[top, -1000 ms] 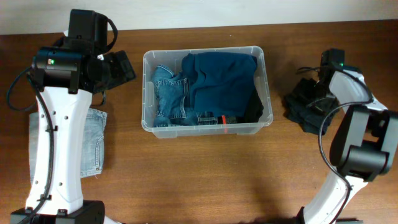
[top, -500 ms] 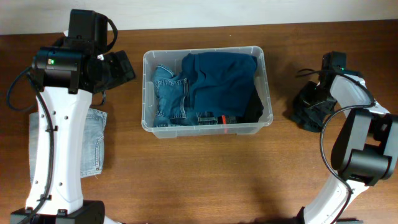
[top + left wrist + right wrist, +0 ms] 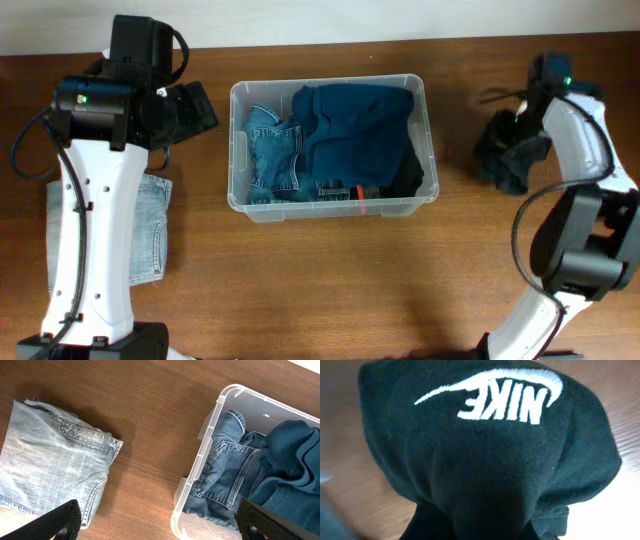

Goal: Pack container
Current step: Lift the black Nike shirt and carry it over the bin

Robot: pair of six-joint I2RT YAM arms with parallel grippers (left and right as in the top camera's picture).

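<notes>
The wooden table (image 3: 330, 290) is carrying the clear, ribbed plastic container (image 3: 237, 150) centrally, denim (image 3: 275, 150) crowding it. Faded jeans (image 3: 50, 470) are lying cut off beneath the wide-spread left gripper (image 3: 162, 522). The right gripper (image 3: 524, 120), fingers hidden, is clutching a bunched black Nike garment (image 3: 485, 470).

The wooden worktop (image 3: 330, 280) is brown with visible grain. At its left side lie pale, faded jeans (image 3: 150, 225), folded flat, with seams and a pocket edge clear in the left wrist view (image 3: 50, 460). Near the middle, mid-blue jeans (image 3: 275, 150) show a stitched back pocket (image 3: 227, 470). A dark teal garment (image 3: 360, 125) lies rumpled over their right part. At the far right a black garment (image 3: 510, 150) is bunched up, and its white NIKE lettering (image 3: 502, 407) with swoosh reads upside down (in the right wrist view).
</notes>
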